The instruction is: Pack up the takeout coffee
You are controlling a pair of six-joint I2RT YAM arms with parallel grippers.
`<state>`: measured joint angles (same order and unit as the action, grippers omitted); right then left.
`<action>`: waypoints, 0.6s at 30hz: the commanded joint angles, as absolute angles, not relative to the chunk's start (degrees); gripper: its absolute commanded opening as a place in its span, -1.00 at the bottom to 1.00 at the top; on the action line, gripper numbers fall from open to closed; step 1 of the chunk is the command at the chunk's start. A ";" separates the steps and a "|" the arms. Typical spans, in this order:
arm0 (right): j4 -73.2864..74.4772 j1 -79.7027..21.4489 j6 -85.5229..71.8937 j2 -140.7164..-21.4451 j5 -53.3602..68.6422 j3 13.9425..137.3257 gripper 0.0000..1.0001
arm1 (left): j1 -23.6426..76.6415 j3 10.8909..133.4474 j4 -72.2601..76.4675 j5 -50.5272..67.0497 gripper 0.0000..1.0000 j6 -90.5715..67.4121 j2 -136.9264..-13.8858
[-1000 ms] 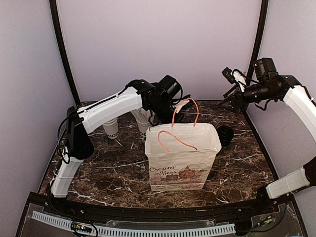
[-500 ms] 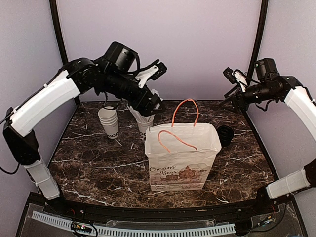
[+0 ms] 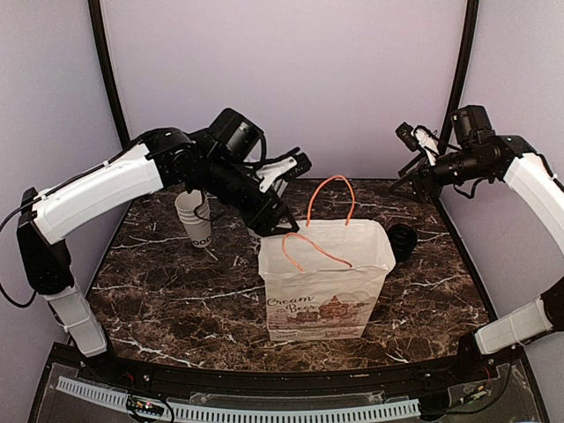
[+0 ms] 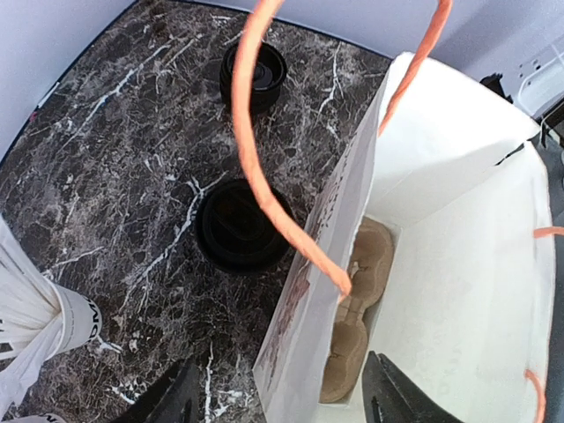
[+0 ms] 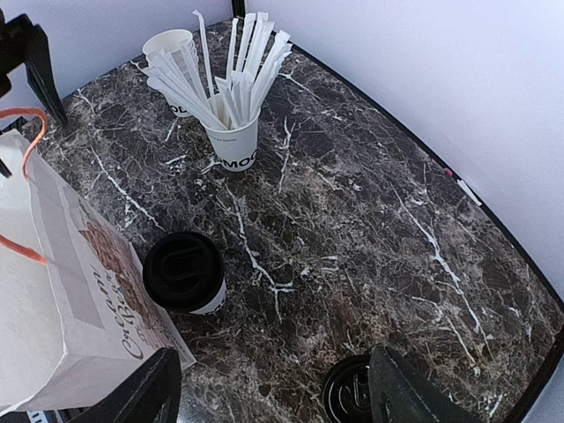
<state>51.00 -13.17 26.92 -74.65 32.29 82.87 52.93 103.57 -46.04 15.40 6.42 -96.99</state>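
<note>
**Materials.** The table (image 5: 370, 220) has a glossy dark brown marble pattern with white veins. The paper bag (image 3: 326, 282) is white and box-shaped, stands open-topped, and carries brown print on its front. Its handles (image 3: 330, 189) are orange cord loops. A moulded brown pulp tray (image 4: 361, 264) lies in the bag's bottom.

**Counts.**
- One bag with two handles.
- One takeout coffee (image 5: 183, 271).
- One white cup of straws (image 5: 231, 145), filled with thin white wrapped straws.
- One stack of lidless cups (image 3: 196, 225); the number of cups cannot be told.
- One loose black lid item (image 3: 403, 241), round; single or stacked cannot be told.

**Task item.** The takeout coffee stands on the table just beside the bag's far wall, outside the bag. Its long axis is vertical and its round black lid faces up. Only a sliver of white wall shows under the lid.

**Pincers.** The left gripper (image 4: 284, 397) is spread wide and grasps nothing; one finger is over the table and the other over the bag's mouth. The right gripper (image 5: 273, 392) is also spread and empty, high above the table's far right.
</note>
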 commanded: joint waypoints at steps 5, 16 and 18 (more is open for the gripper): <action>49.86 -12.83 26.89 -73.88 32.04 81.41 0.49 | 54.20 108.48 -50.39 13.81 -0.62 10.20 -101.16; 50.72 -13.26 31.91 -78.65 34.17 80.96 0.30 | 53.79 98.49 -59.51 5.93 -1.00 14.47 -89.57; 50.92 -14.27 32.46 -80.62 32.06 81.67 0.30 | 52.64 95.67 -60.82 4.43 -1.00 14.10 -86.67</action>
<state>51.03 -13.21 30.15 -77.21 33.36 81.32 53.78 99.94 -54.24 9.69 12.51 -93.43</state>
